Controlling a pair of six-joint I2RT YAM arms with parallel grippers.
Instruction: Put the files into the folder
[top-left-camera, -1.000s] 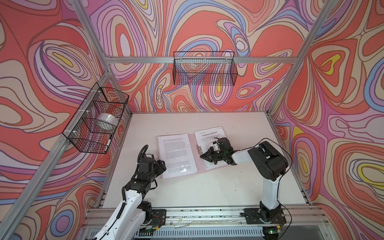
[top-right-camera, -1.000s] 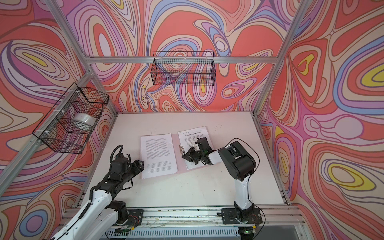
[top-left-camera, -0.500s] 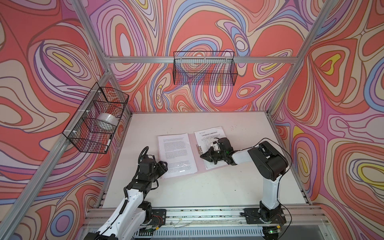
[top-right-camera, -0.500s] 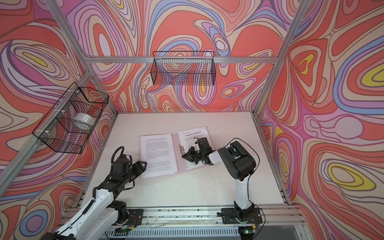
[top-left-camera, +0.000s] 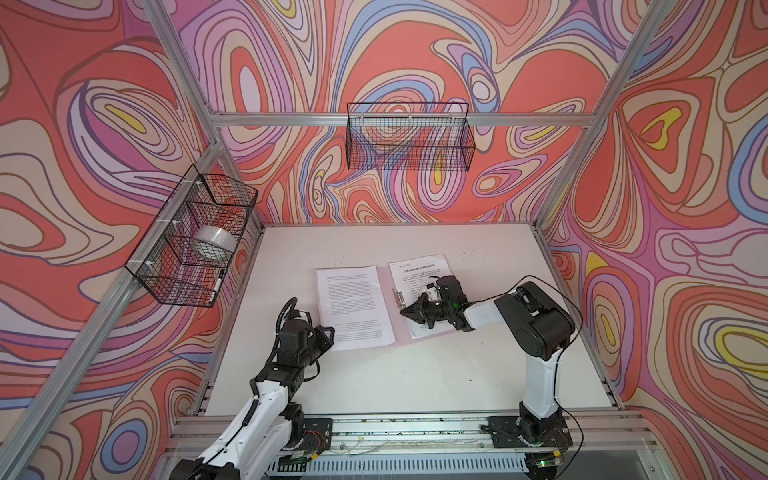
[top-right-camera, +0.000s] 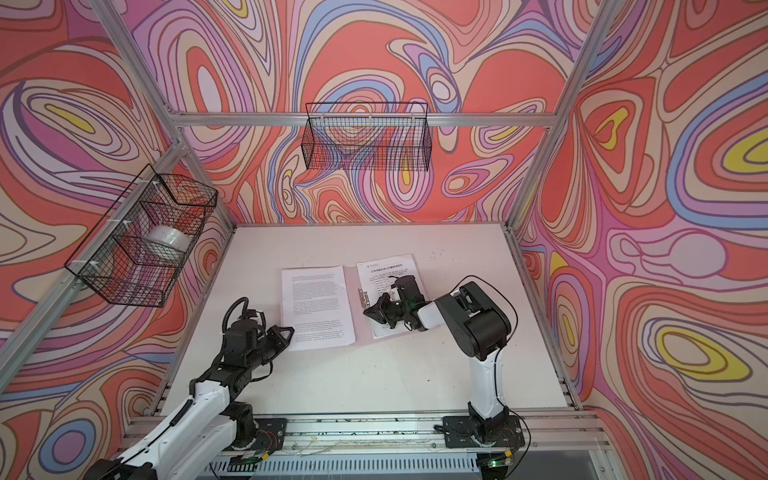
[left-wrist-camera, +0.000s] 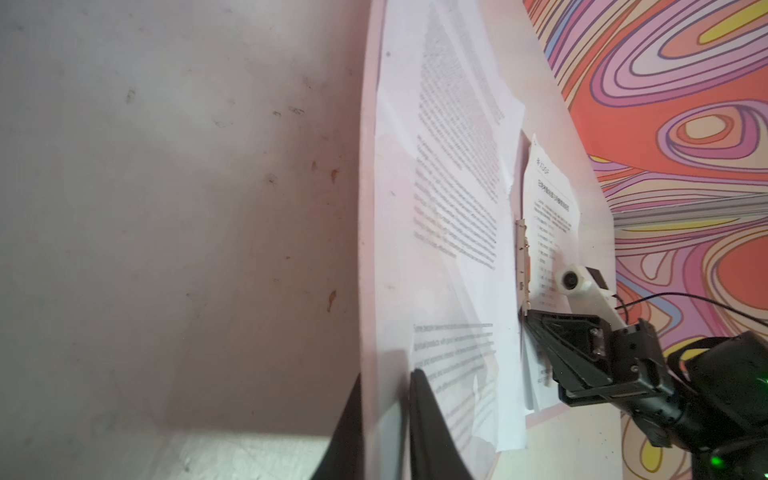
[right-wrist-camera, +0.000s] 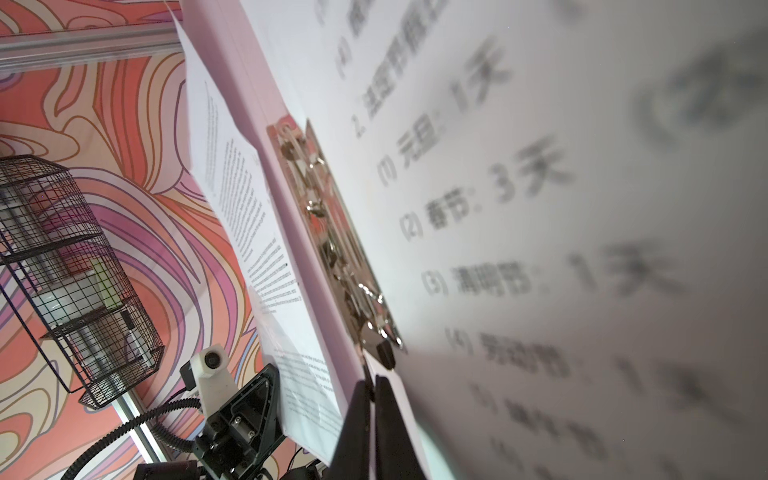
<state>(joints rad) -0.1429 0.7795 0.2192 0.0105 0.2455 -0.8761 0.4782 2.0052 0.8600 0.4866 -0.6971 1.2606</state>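
We see both grippers closed at the open folder (left-wrist-camera: 368, 270), table centre.
Files (top-left-camera: 353, 303) lie on both halves; left gripper (left-wrist-camera: 384, 386) pinches the cover edge at 7 o'clock; right gripper (right-wrist-camera: 372, 386) has its fingers together at the clip's (right-wrist-camera: 332, 232) 6 o'clock end.

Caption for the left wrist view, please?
Left pincer pinching the edge of the open pink folder, printed files lying inside.

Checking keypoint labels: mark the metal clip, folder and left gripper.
metal clip (right-wrist-camera: 332, 232): right wrist view, mid-clip.
folder (right-wrist-camera: 257, 95): right wrist view, pink spine strip.
left gripper (left-wrist-camera: 386, 374): left wrist view, between fingertips.
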